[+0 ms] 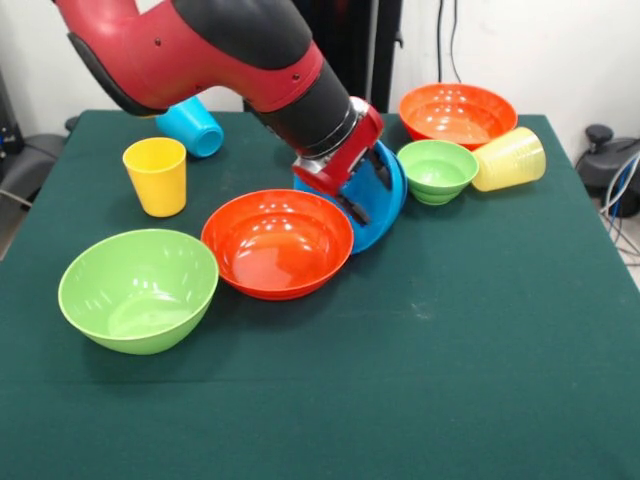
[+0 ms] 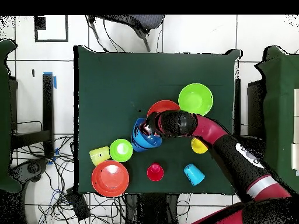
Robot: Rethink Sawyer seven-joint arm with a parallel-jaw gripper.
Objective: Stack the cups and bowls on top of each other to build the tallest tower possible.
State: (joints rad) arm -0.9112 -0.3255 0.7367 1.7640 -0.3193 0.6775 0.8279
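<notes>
My gripper [image 1: 365, 200] is open at the rim of the big blue bowl [image 1: 392, 200], which is tipped up on edge beside an orange-red bowl [image 1: 278, 243]. In the overhead view the gripper [image 2: 149, 133] is at that blue bowl [image 2: 139, 135]. The big green bowl [image 1: 138, 288] stands upright at the front left. The small green bowl [image 1: 437, 170] and a second orange-red bowl [image 1: 457, 113] stand at the back right. The yellow cup [image 1: 155, 175] is upright. The light blue cup [image 1: 192, 125] and the ribbed pale yellow cup [image 1: 510, 158] lie on their sides. The red cup [image 2: 155, 171] shows only from overhead. No tower and no small dark blue bowl show.
The green table [image 1: 450, 380] carries all the pieces. My arm [image 1: 230, 50] hangs low over the table's back left and hides what lies behind it. Chairs and cables surround the table [image 2: 93, 81] in the overhead view.
</notes>
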